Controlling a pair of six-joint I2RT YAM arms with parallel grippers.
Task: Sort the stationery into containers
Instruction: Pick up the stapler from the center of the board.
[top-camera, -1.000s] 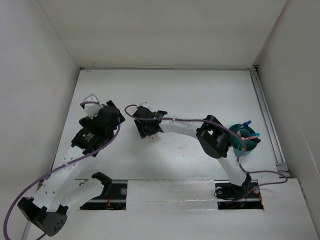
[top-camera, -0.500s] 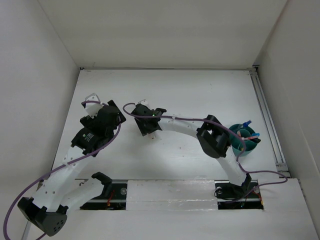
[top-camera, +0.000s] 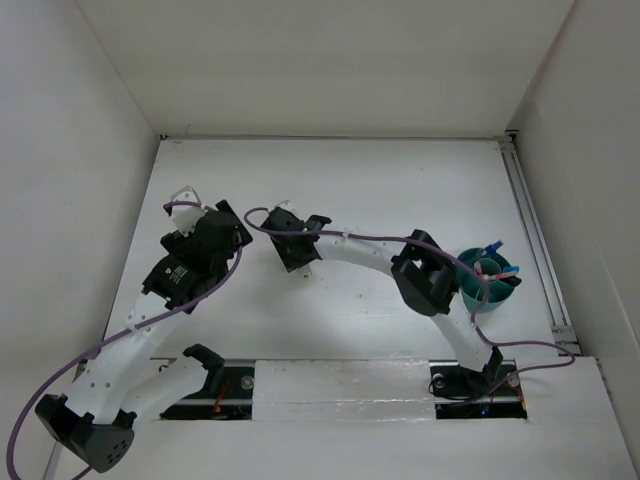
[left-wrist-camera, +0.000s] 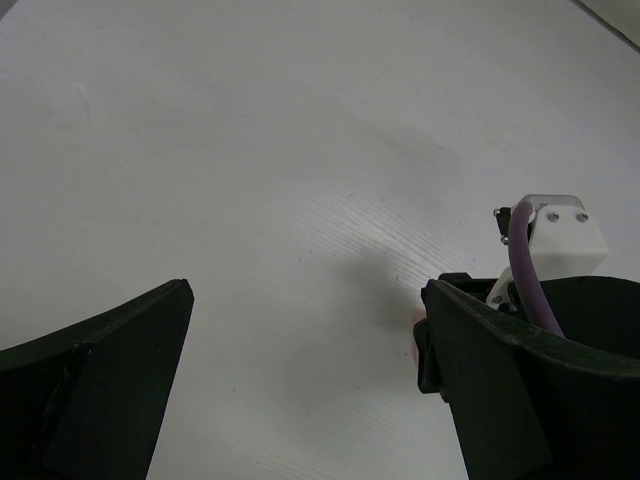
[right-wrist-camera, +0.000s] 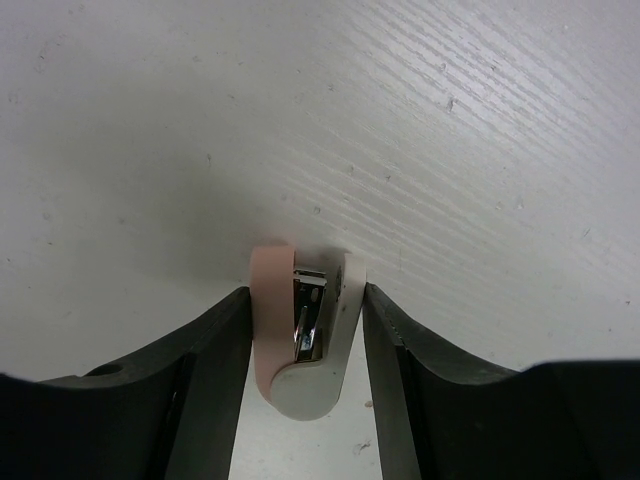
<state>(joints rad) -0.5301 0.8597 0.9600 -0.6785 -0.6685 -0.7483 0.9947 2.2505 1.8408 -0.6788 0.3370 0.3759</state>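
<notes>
White walls close in a white table (top-camera: 400, 190), seen from its near edge where both arm bases are bolted. Nearest of the task's things, on the right side, is the teal cup (top-camera: 478, 300), with blue and pink stationery already standing between its dividers. Further in, near the table's middle and well apart from the cup, the right gripper (right-wrist-camera: 305, 292) is down over a small pink-and-cream item (right-wrist-camera: 303, 340) with a metal strip along its centre. The item lies flat on the table, and one finger rests against each of its long flanks; whether the hold is firm yet cannot be told. Farthest in and to the left, the left gripper (left-wrist-camera: 307, 290) hovers over bare table with its jaws spread wide and nothing between them. The step in hand appears to be the pick. It is best done by finishing the squeeze squarely across the two long sides, at mid-length, since the rounded, smooth shell would probably pivot or squirt out of an off-centre pinch. A straight lift should come before the swing right toward the cup, and the release should be low over a free compartment. Compared with the view a second earlier, the right wrist has edged slightly left and away and its jaws have drawn in, while the left arm and the cup are unchanged.
</notes>
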